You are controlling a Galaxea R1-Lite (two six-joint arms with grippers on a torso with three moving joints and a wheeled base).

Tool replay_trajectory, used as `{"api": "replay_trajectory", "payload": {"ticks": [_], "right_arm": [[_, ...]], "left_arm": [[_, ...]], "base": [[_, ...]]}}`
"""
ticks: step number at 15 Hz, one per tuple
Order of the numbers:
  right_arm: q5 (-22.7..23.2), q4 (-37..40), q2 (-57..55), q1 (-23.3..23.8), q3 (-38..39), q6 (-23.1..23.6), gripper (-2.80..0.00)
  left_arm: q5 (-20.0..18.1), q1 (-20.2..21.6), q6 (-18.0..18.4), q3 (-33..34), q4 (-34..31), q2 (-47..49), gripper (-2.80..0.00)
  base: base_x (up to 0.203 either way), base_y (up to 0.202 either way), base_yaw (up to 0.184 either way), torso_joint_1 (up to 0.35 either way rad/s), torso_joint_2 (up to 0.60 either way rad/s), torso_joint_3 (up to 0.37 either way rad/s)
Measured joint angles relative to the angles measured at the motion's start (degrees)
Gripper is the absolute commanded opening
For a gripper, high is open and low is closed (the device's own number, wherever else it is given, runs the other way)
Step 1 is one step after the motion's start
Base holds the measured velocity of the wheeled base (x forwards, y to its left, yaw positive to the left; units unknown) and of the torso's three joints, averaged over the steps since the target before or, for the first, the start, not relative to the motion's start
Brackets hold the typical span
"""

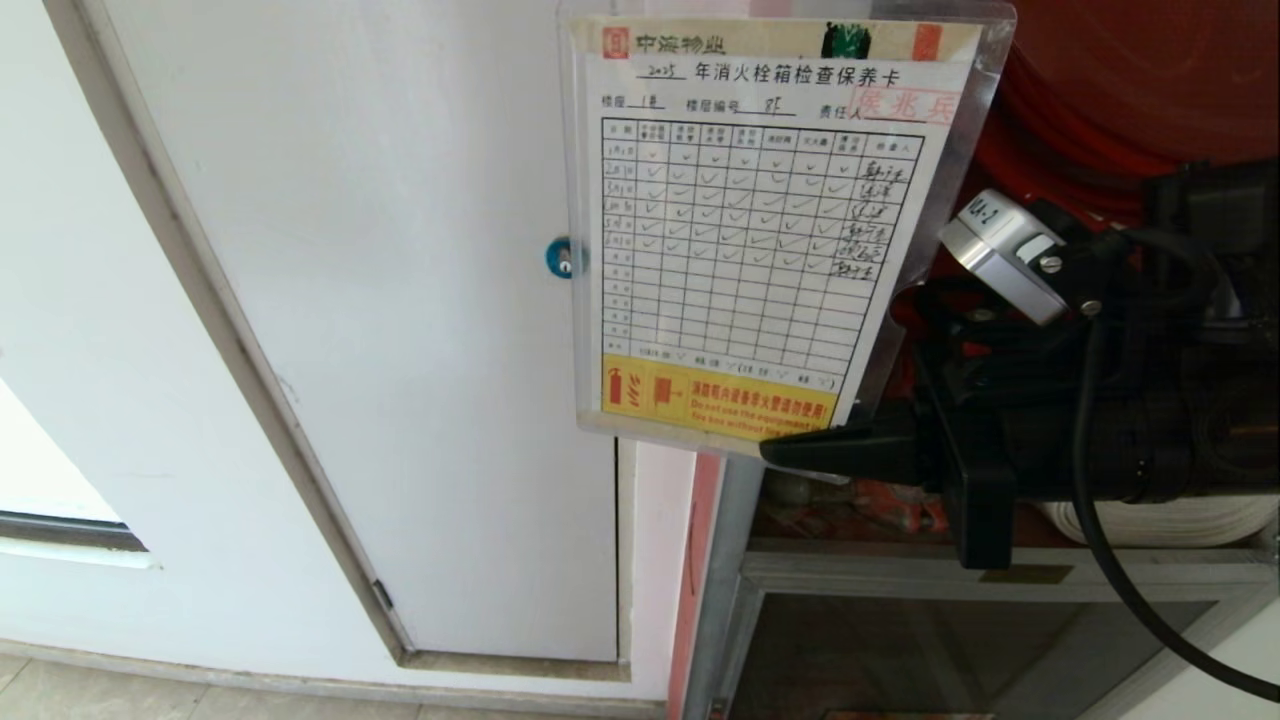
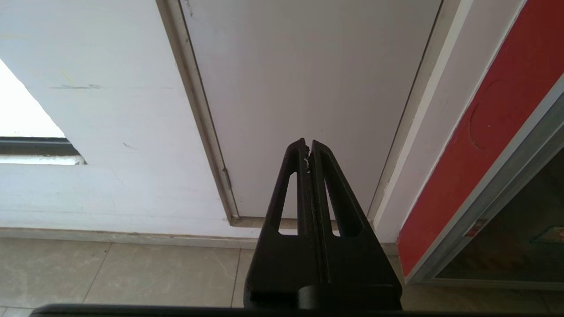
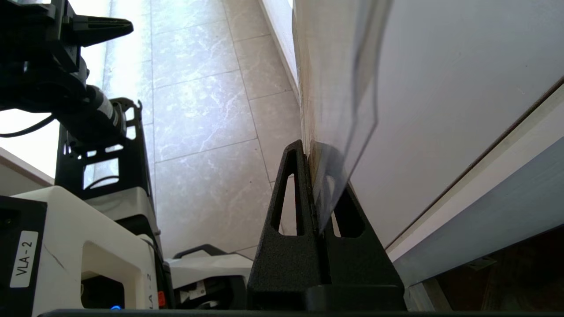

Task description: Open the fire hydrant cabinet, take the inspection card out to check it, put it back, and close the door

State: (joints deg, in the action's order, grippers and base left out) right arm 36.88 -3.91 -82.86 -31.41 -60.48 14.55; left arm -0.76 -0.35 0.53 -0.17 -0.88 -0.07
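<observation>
The right end effector [image 1: 800,447] is clamped on the lower edge of the white inspection card [image 1: 745,240] in its clear plastic sleeve, which stands up above it (ticked grid facing the head camera). Behind it, the red-lined, silver-framed fire hydrant cabinet [image 1: 1100,90] stands open. The left end effector [image 2: 308,147] hangs closed and empty before a plain white panel door [image 2: 308,79].

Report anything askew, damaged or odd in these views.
The card hangs tilted, pinched only at its lower corner by the right claw, in front of the white door. Its clear sleeve bows away from the paper. No damage is visible.
</observation>
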Motion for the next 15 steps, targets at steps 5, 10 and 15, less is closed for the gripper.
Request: {"api": "replay_trajectory", "payload": {"ticks": [5,10,15], "right_arm": [[-0.01,0.51,-0.07,-0.42,0.01,0.05,-2.80],[0.00,0.69,0.29,-0.53,3.14,1.59,-2.80],[0.21,0.70,1.54,-2.04,6.64,1.62,-2.80]], "left_arm": [[0.02,0.00,-0.02,0.01,0.00,0.00,-2.80],[0.01,0.00,-0.02,0.01,0.00,0.00,-2.80],[0.00,0.00,-0.01,0.01,0.00,0.00,-2.80]], "base": [[0.000,0.000,0.000,0.000,0.00,0.000],[0.000,0.000,0.000,0.000,0.00,0.000],[0.000,0.000,0.000,0.000,0.00,0.000]]}}
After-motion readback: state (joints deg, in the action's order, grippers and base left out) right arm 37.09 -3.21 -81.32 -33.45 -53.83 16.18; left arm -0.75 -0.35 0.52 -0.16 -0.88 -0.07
